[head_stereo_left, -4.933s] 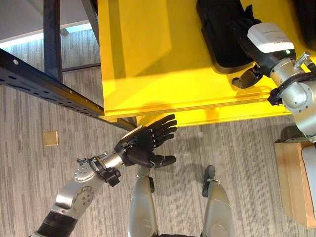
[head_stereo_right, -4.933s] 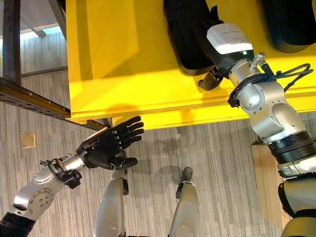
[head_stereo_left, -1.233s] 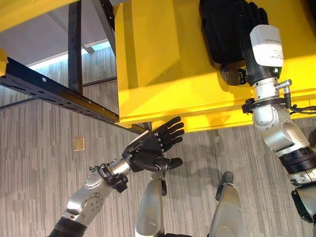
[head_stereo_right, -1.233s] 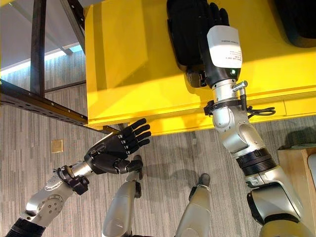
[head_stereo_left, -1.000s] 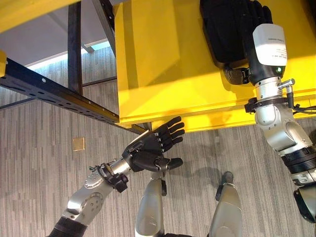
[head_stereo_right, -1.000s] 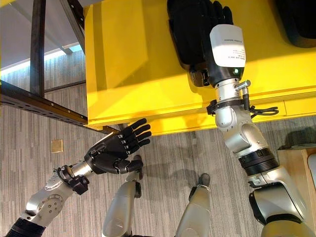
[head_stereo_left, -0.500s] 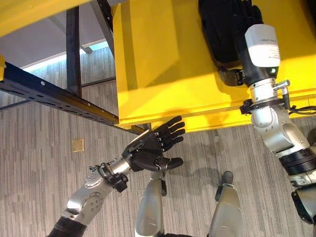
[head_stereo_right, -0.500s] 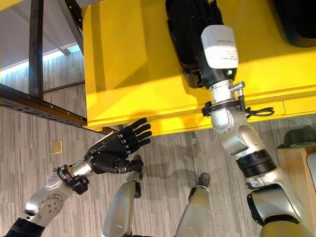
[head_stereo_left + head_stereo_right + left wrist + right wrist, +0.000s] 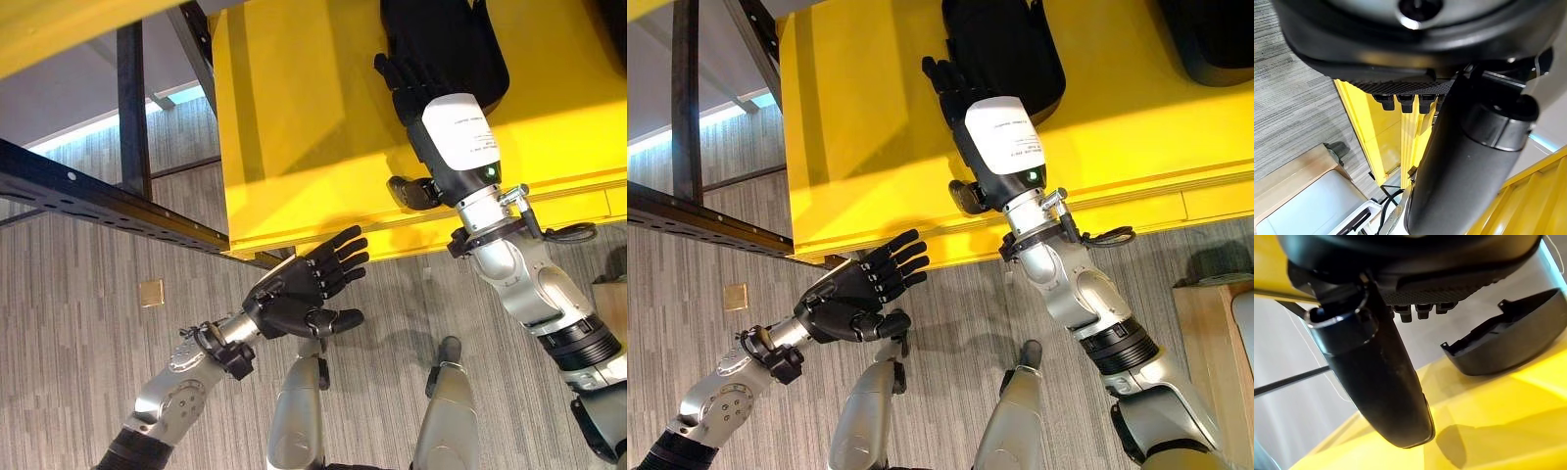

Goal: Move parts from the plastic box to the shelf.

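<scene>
While the broad yellow shelf spanned the upper scene, a black moulded plastic part lay flat on it. Right hand hovered beside that part, fingers straight and spread, holding nothing. Left hand hung below the shelf's front edge over grey striped floor, fingers extended, empty.

Colours and patterns. My left hand and right hand are black; a white cover with a small green light by it lies on the back of my right hand. The shelf is bright yellow, carried on a dark blue-black steel frame. The parts on it are matte black. The floor is grey with fine stripes and one tan square plate. At the shelf's right edge stands a pale wooden block.
</scene>
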`<state>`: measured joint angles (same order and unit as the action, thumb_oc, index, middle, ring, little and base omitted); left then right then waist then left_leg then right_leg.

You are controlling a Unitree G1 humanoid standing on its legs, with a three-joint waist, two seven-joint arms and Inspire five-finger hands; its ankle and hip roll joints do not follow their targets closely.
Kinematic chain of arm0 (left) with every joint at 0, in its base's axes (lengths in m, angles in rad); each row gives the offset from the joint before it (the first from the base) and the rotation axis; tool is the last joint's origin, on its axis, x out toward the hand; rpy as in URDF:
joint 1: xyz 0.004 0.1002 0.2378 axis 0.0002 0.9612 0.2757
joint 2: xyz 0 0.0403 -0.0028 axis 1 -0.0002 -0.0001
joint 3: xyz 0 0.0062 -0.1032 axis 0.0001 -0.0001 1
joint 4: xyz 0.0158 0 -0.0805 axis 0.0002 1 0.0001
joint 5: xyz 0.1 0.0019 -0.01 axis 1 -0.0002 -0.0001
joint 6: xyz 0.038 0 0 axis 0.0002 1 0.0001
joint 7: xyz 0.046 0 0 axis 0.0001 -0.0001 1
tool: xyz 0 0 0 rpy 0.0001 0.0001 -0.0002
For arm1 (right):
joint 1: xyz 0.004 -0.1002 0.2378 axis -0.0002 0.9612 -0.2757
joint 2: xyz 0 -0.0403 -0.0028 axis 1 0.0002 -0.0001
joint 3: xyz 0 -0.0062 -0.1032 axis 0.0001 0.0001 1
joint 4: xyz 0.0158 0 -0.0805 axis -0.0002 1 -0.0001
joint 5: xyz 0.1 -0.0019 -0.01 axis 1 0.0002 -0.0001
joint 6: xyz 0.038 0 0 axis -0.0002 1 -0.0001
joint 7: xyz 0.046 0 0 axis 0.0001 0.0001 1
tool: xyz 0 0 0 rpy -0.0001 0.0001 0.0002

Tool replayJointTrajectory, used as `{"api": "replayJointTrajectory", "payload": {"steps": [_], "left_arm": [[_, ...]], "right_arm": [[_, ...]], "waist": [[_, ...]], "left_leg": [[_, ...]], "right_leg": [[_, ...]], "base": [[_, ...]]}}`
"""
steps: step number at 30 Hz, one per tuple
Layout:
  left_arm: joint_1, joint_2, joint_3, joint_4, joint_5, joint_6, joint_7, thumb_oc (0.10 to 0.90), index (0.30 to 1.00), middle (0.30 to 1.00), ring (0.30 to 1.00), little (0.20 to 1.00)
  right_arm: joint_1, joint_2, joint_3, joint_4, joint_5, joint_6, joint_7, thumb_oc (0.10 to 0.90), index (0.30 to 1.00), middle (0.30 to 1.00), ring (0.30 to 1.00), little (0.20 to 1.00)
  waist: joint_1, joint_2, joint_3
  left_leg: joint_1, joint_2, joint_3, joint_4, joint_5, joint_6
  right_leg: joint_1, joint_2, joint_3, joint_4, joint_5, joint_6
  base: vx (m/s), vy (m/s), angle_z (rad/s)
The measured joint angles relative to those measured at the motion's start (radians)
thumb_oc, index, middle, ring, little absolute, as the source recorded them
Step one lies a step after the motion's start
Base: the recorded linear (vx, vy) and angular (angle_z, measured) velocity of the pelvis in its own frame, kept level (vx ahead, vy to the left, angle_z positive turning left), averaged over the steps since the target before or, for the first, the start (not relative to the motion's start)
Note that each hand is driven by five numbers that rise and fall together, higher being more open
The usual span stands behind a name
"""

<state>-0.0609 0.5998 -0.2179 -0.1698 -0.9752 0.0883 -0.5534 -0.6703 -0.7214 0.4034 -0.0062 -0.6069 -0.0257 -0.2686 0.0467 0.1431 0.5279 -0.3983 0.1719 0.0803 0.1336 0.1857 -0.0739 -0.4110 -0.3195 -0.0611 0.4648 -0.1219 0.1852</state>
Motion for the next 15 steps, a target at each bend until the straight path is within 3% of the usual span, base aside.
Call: {"api": "replayJointTrajectory", "payload": {"steps": [3, 5, 7, 11, 15], "left_arm": [[0.005, -0.004, -0.015, -0.001, 0.0, -0.034, 0.018, 0.9, 1.0, 1.0, 1.0, 1.0], [0.02, -0.028, -0.013, -0.001, -0.002, -0.067, 0.066, 0.9, 1.0, 1.0, 1.0, 1.0], [0.054, -0.042, -0.001, -0.004, -0.003, -0.101, 0.107, 0.9, 1.0, 1.0, 1.0, 1.0], [0.139, -0.062, 0.081, -0.031, -0.003, -0.14, 0.12, 0.9, 1.0, 1.0, 1.0, 1.0], [0.207, -0.075, 0.156, -0.114, -0.005, -0.158, 0.128, 0.9, 1.0, 1.0, 1.0, 1.0]], "right_arm": [[0.028, -0.008, -0.003, -0.028, -0.072, 0.01, -0.085, 0.9, 1.0, 1.0, 1.0, 1.0], [0.107, -0.014, -0.061, -0.116, -0.118, -0.002, -0.201, 0.9, 1.0, 1.0, 1.0, 1.0], [0.298, 0.019, -0.242, -0.267, -0.179, -0.05, -0.35, 0.9, 1.0, 1.0, 1.0, 1.0], [0.471, 0.018, -0.481, -0.371, -0.222, -0.115, -0.605, 0.9, 1.0, 1.0, 1.0, 1.0], [0.578, 0.008, -0.667, -0.442, -0.223, -0.159, -0.774, 0.9, 1.0, 1.0, 1.0, 1.0]], "waist": [[-0.012, -0.001, 0.001], [-0.012, -0.002, 0.001], [-0.025, -0.004, 0.002], [-0.08, -0.01, 0.0], [-0.11, -0.012, -0.007]], "left_leg": [[0.002, 0.0, 0.011, 0.0, -0.005, -0.002], [0.008, 0.0, 0.026, 0.001, -0.012, -0.002], [0.042, 0.0, 0.041, -0.001, -0.019, -0.006], [0.133, 0.001, 0.058, -0.033, -0.035, 0.0], [0.18, 0.022, 0.067, -0.049, -0.045, -0.001]], "right_leg": [[0.002, 0.0, 0.009, -0.014, 0.008, 0.002], [0.005, 0.001, 0.022, -0.033, 0.021, 0.009], [0.051, 0.002, 0.025, -0.073, 0.039, 0.019], [0.149, 0.005, 0.024, -0.14, 0.052, 0.027], [0.187, 0.024, 0.026, -0.154, 0.045, 0.017]], "base": [[0.03, 0.11, -0.08], [0.04, 0.086, -0.17], [0.03, 0.049, -0.16], [0.05, -0.034, -0.11], [0.09, -0.113, -0.11]]}}
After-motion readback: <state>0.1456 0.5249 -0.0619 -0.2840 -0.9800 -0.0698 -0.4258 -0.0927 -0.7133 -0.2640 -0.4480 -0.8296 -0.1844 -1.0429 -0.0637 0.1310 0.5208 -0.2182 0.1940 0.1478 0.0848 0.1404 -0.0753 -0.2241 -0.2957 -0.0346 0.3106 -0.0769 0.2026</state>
